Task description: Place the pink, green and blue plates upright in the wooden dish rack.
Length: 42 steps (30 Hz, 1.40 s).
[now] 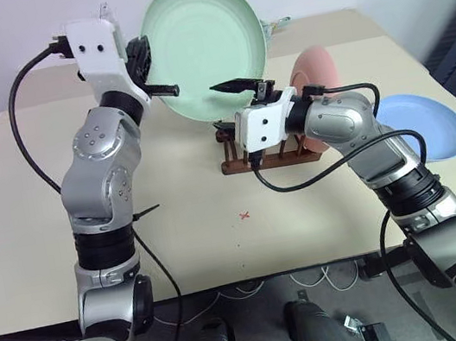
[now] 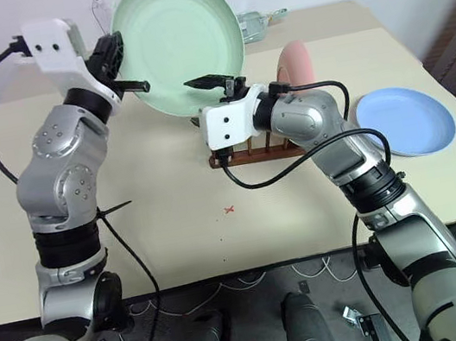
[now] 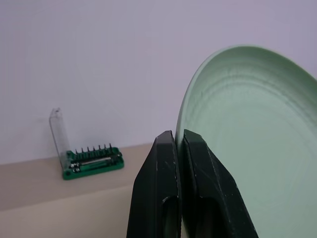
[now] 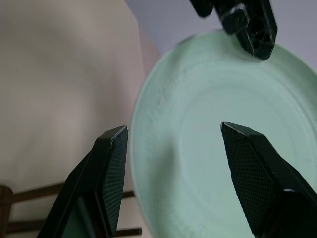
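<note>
My left gripper [image 1: 158, 77] is shut on the left rim of the green plate [image 1: 202, 39], holding it upright and raised above the table. In the left wrist view both fingers [image 3: 166, 163] pinch that rim. My right gripper [image 4: 173, 129] stands open in front of the plate's lower right part, above the wooden dish rack [image 1: 270, 159], with the green plate's face [image 4: 213, 163] beyond its fingers. The pink plate [image 1: 315, 64] stands upright in the rack, behind my right wrist. To the right, the blue plate [image 1: 426, 124] lies flat on the table.
A green screwdriver-bit holder [image 3: 91, 161] with a clear lid sits at the table's far edge by the wall. A small red cross [image 1: 244, 215] marks the beige table in front of the rack. The blue plate lies close to the table's right edge.
</note>
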Each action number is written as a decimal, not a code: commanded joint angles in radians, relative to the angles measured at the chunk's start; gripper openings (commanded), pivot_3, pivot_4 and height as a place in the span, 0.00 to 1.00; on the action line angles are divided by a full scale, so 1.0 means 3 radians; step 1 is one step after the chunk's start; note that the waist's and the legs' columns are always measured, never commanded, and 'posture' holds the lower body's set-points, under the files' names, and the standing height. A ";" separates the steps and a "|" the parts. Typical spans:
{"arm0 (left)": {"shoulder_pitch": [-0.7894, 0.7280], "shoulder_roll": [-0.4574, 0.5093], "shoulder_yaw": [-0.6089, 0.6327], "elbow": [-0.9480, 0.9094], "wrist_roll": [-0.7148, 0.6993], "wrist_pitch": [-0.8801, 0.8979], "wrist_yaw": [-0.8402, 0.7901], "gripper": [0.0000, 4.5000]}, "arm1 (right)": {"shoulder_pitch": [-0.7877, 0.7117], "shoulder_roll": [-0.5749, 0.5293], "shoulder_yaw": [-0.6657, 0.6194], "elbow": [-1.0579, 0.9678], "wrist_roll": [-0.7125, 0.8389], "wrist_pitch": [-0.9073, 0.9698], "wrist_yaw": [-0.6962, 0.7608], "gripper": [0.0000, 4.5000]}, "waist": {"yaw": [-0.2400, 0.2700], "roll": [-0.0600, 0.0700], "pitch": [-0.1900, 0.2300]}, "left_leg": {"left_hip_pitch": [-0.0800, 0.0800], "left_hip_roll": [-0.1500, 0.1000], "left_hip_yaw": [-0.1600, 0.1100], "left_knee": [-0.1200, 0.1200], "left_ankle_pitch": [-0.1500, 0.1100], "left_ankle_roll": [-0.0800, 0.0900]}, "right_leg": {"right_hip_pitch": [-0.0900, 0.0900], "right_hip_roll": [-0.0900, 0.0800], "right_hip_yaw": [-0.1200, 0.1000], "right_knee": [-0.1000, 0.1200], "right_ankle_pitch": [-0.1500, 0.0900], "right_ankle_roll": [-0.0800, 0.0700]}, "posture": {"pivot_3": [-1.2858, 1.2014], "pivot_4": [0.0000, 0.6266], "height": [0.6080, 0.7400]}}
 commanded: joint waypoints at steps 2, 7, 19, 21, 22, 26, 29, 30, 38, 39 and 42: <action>-0.0127 -0.0016 0.0019 -0.0220 -0.0017 0.0050 -0.0026 0.00 | -0.0115 0.0039 0.0005 0.0027 -0.0088 -0.0100 -0.0056 0.51 | 0.0001 0.0000 0.0000 | 0.0000 0.0000 0.0000 0.0000 0.0000 0.0000 | 0.0000 0.0000 0.0000 0.0000 0.0000 0.0000 | 0.52 0.24 1.00; -0.0178 -0.0086 0.0167 -0.0214 -0.0092 0.0141 0.0032 0.00 | -0.0092 0.0060 0.0008 0.0063 -0.0106 -0.0153 -0.0024 0.01 | 0.0003 0.0000 0.0000 | 0.0000 0.0000 0.0000 0.0000 0.0001 -0.0001 | 0.0000 0.0000 0.0000 0.0000 0.0000 0.0000 | 0.52 0.24 1.00; -0.0159 -0.0052 0.0178 -0.0154 0.0014 0.0116 0.0055 0.00 | -0.0116 0.0050 -0.0131 -0.0003 0.0023 -0.0180 0.0011 0.51 | 0.0003 0.0000 0.0000 | 0.0000 0.0000 0.0000 0.0000 0.0002 -0.0003 | 0.0000 0.0000 0.0000 0.0000 0.0000 0.0000 | 0.52 0.24 1.00; -0.0154 -0.0040 0.0171 -0.0141 0.0052 0.0110 0.0053 0.00 | -0.0104 0.0030 -0.0132 -0.0038 0.0072 -0.0192 0.0062 0.74 | 0.0003 0.0000 0.0000 | 0.0000 0.0000 0.0000 0.0000 0.0002 -0.0003 | 0.0000 0.0000 0.0000 0.0000 0.0000 0.0000 | 0.52 0.24 1.00; -0.0152 -0.0037 0.0172 -0.0128 0.0069 0.0096 0.0050 0.00 | -0.0087 0.0016 -0.0118 -0.0075 0.0130 -0.0186 0.0142 0.84 | 0.0002 0.0000 0.0000 | 0.0000 0.0000 0.0000 0.0000 0.0002 -0.0003 | 0.0000 0.0000 0.0000 0.0000 0.0000 0.0000 | 0.52 0.24 1.00; -0.0190 -0.0075 0.0179 -0.0087 0.0079 0.0071 0.0051 0.00 | 0.0031 -0.0026 -0.0023 -0.0120 0.0098 -0.0145 0.0296 0.84 | 0.0006 0.0000 0.0000 | 0.0000 0.0000 0.0000 0.0000 0.0002 -0.0003 | 0.0001 0.0000 0.0000 0.0000 0.0000 0.0000 | 0.52 0.24 1.00; -0.0187 -0.0101 0.0166 -0.0121 0.0054 0.0074 0.0012 0.00 | 0.0059 -0.0020 0.0001 -0.0082 -0.0032 -0.0141 0.0221 0.84 | 0.0006 0.0000 0.0000 | 0.0000 0.0000 0.0000 0.0001 0.0002 -0.0003 | 0.0001 0.0000 0.0000 0.0000 0.0000 0.0000 | 0.52 0.24 1.00; -0.0177 -0.0100 0.0136 -0.0154 0.0042 0.0102 -0.0021 0.00 | 0.0034 -0.0004 -0.0005 -0.0023 -0.0141 -0.0132 0.0100 0.84 | 0.0002 0.0000 0.0000 | 0.0000 0.0000 0.0000 0.0001 0.0002 -0.0003 | 0.0001 0.0000 0.0000 0.0000 0.0000 0.0000 | 0.52 0.24 1.00; -0.0132 -0.0178 0.0018 -0.0336 -0.0026 0.0246 -0.0158 0.00 | 0.0010 0.0006 0.0011 0.0132 -0.0368 -0.0178 -0.0120 0.66 | 0.0007 0.0000 0.0000 | 0.0000 0.0000 0.0000 0.0001 0.0002 -0.0004 | 0.0001 0.0000 0.0000 0.0000 0.0000 0.0000 | 0.52 0.24 1.00; -0.0130 -0.0180 0.0021 -0.0345 -0.0023 0.0258 -0.0150 0.00 | 0.0013 0.0007 0.0012 0.0128 -0.0369 -0.0182 -0.0119 0.55 | 0.0004 0.0000 0.0000 | 0.0000 0.0000 0.0000 0.0001 0.0002 -0.0004 | 0.0001 0.0000 0.0001 0.0000 0.0000 0.0000 | 0.52 0.24 1.00; -0.0142 -0.0182 0.0061 -0.0331 -0.0009 0.0275 -0.0114 0.00 | 0.0005 0.0027 0.0013 0.0131 -0.0362 -0.0192 -0.0122 0.22 | -0.0004 0.0000 0.0000 | 0.0001 0.0000 0.0000 0.0001 0.0002 -0.0004 | 0.0001 0.0000 0.0001 0.0000 0.0000 0.0000 | 0.52 0.24 1.00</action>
